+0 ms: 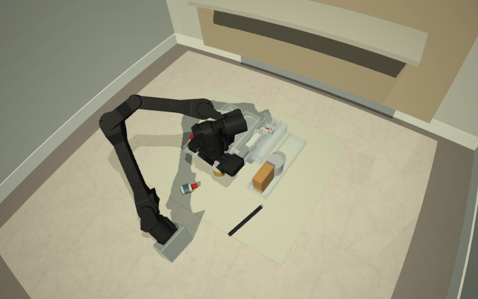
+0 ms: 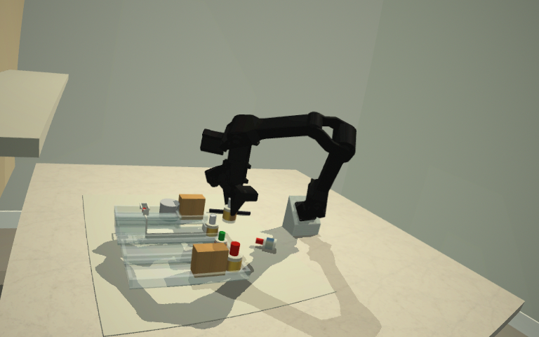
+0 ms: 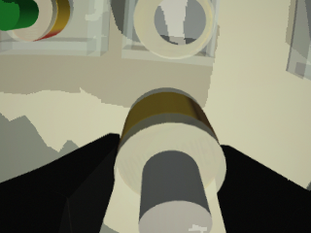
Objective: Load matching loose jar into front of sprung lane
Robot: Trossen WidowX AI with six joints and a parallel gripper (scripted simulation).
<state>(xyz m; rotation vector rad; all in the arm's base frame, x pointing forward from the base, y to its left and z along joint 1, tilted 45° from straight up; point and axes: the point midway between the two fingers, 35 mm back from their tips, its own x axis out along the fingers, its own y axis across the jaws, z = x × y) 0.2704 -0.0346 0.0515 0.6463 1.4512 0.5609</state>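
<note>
My gripper (image 1: 218,167) (image 2: 230,209) (image 3: 169,150) is shut on a jar with a grey cap, white shoulder and amber band. This held jar (image 1: 218,173) (image 2: 229,217) (image 3: 167,109) is about upright, outside the sprung lane's front end; its height above the mat is hard to tell. The matching jar (image 2: 212,229) (image 3: 141,24) stands at the front of the clear sprung lane. A gap shows between the two jars in the wrist view. My arm hides the lane jar in the top view. A pale fitting with a red mark (image 1: 266,129) (image 2: 144,208) sits at the lane's rear; the pusher plate is not clear.
A green-capped jar (image 2: 222,236) (image 3: 19,14) and a red-capped jar (image 2: 234,250) stand in neighbouring lanes. Wooden blocks (image 1: 263,177) (image 2: 209,259) and a grey cylinder (image 1: 275,166) (image 2: 168,206) occupy outer lanes. A blue-banded jar (image 1: 186,189) (image 2: 270,243) lies on its side. A black rod (image 1: 245,220) lies nearby.
</note>
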